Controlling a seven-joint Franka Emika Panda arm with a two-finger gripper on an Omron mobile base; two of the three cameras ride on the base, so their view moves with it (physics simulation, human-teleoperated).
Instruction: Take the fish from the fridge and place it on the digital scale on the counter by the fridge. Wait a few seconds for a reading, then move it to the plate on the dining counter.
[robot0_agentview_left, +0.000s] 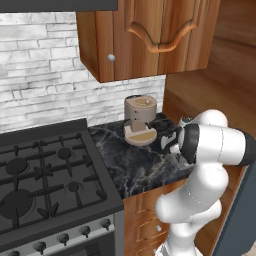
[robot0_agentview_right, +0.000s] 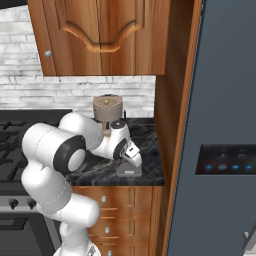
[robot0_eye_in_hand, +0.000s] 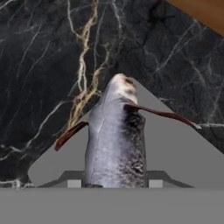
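The fish (robot0_eye_in_hand: 116, 140) lies on the digital scale (robot0_eye_in_hand: 175, 144), its grey body running up the middle of the hand view with the pale head end toward the marble and thin reddish-brown fins sticking out to either side. The gripper (robot0_eye_in_hand: 114, 183) sits over the fish's near end, one dark finger tip showing at each flank, close against the body; whether they are clamped on it or merely flanking it cannot be told.

In the right base view the scale (robot0_agentview_right: 129, 170) is a flat grey slab near the front edge of the counter (robot0_agentview_right: 95, 170), close to the wooden side panel, and the gripper (robot0_agentview_right: 131, 156) points down just above it. Behind the arm stands a tan coffee machine (robot0_agentview_right: 107, 111) against the white brick wall. The slate blue-grey fridge (robot0_agentview_right: 225, 100), with its dark panel of blue lights, fills the right. From the left base view, the coffee machine (robot0_agentview_left: 140, 120) stands at the counter's (robot0_agentview_left: 130, 165) back and a black gas stove (robot0_agentview_left: 45, 180) adjoins it.
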